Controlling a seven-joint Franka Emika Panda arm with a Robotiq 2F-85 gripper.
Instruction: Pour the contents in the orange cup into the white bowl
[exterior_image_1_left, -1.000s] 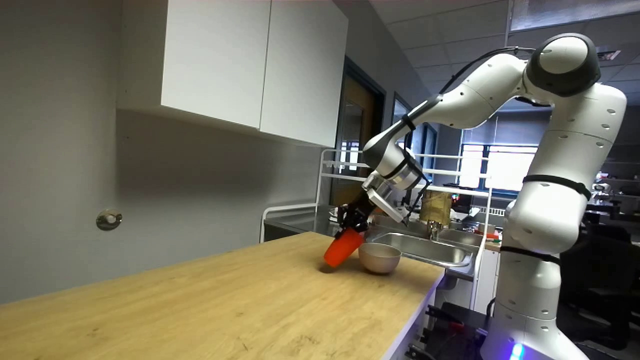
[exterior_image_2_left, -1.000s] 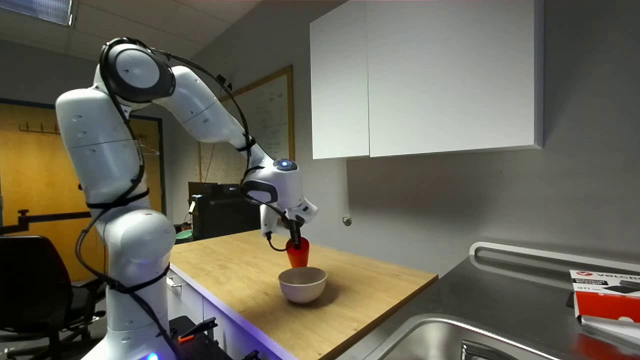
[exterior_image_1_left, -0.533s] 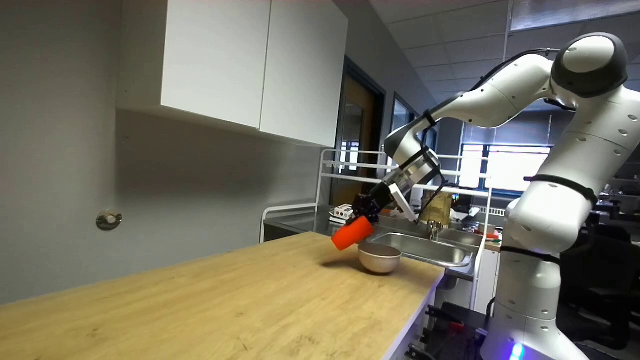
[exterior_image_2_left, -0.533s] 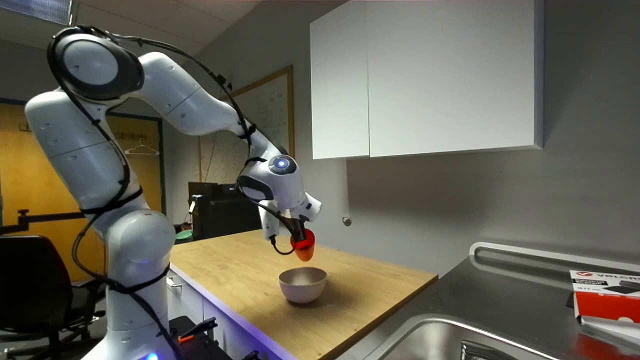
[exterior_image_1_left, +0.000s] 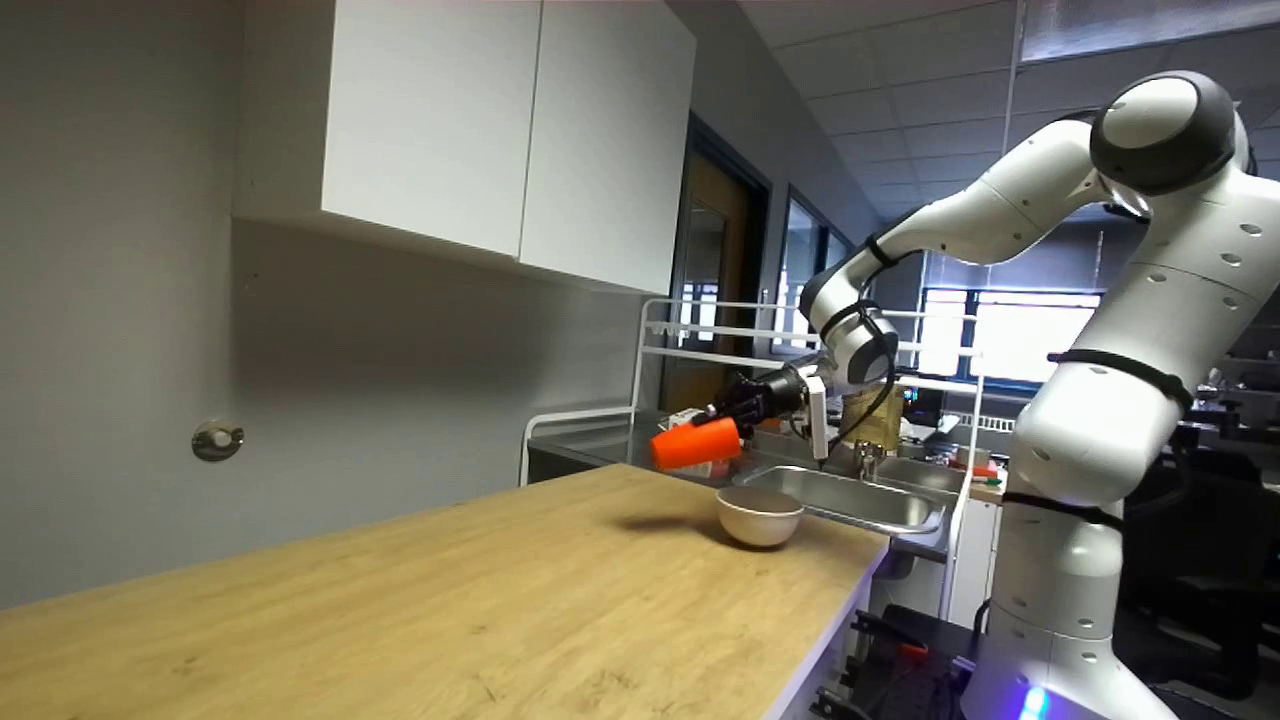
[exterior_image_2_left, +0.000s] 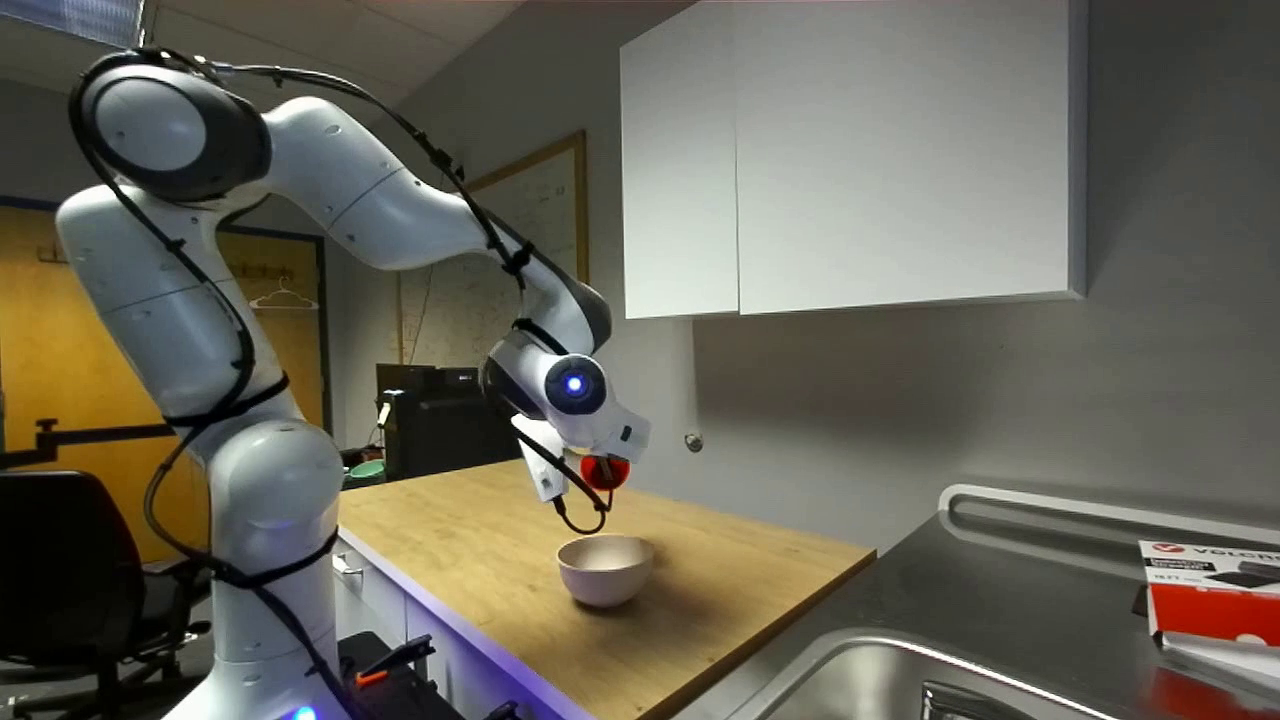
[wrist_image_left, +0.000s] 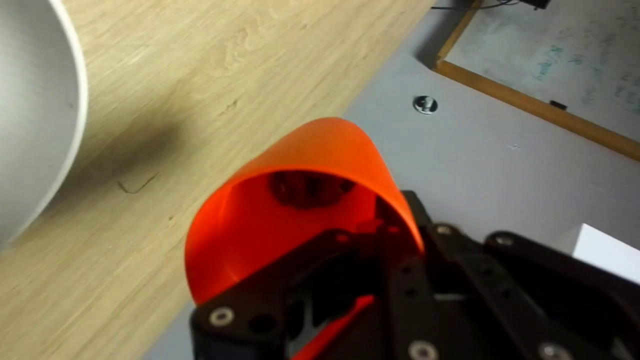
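Our wood-grained counter (exterior_image_1_left: 450, 600) holds the pale bowl (exterior_image_1_left: 760, 522); above and beside it we see the plain orange cup (exterior_image_1_left: 694, 445), nearly sideways, wall clamped in the claw (wrist_image_left: 397, 220).

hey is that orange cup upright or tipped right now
Tipped, almost on its side: in an exterior view, the orange cup is held nearly level, its base slightly lower than its rim.

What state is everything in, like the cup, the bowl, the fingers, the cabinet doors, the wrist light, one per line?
Orange cup: held above the table, tipped nearly onto its side; something dark inside, unclear what.
White bowl: upright on the table; only part of its inside shows.
Fingers: closed on the cup's wall.
Cabinet doors: shut.
Wrist light: lit blue.
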